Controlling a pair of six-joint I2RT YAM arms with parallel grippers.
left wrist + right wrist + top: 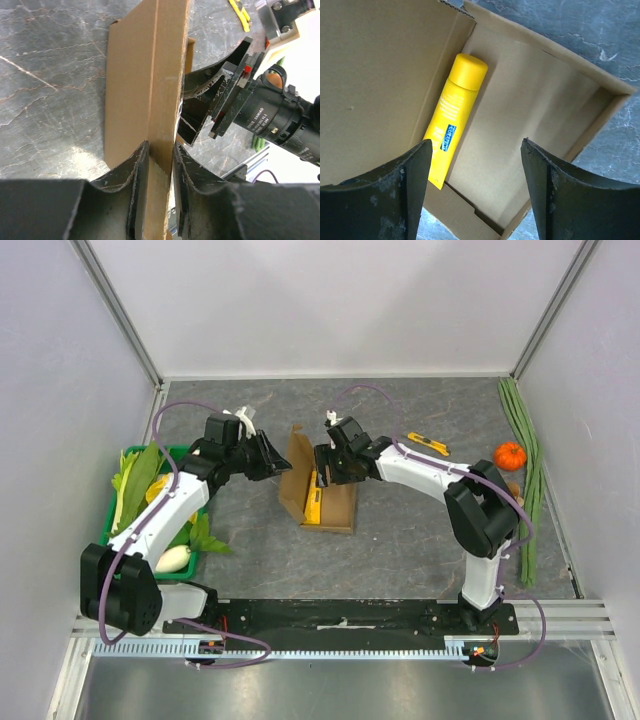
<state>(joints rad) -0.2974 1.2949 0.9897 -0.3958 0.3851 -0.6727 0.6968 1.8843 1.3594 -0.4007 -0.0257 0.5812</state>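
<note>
An open cardboard box (pixel 335 508) lies mid-table with its lid flap (pixel 297 468) standing up on the left. My left gripper (pixel 283 462) is closing on the edge of that cardboard flap (pixel 150 90), which passes between its fingers (pixel 137 165). My right gripper (pixel 322 480) hangs open just above the box interior (pixel 530 115), holding nothing. Inside, a yellow tube (pixel 455 112) with a yellow cap lies along the fold by the lid; the same yellow tube (pixel 314 498) shows from above. The right gripper's black body (pixel 235 95) appears beyond the flap.
A green basket (pixel 118 508) of leafy vegetables and a white one sits at the left. A yellow utility knife (pixel 428 444) lies to the right of the box. An orange pumpkin-like fruit (pixel 510 455) and long green beans (pixel 530 470) lie at the right.
</note>
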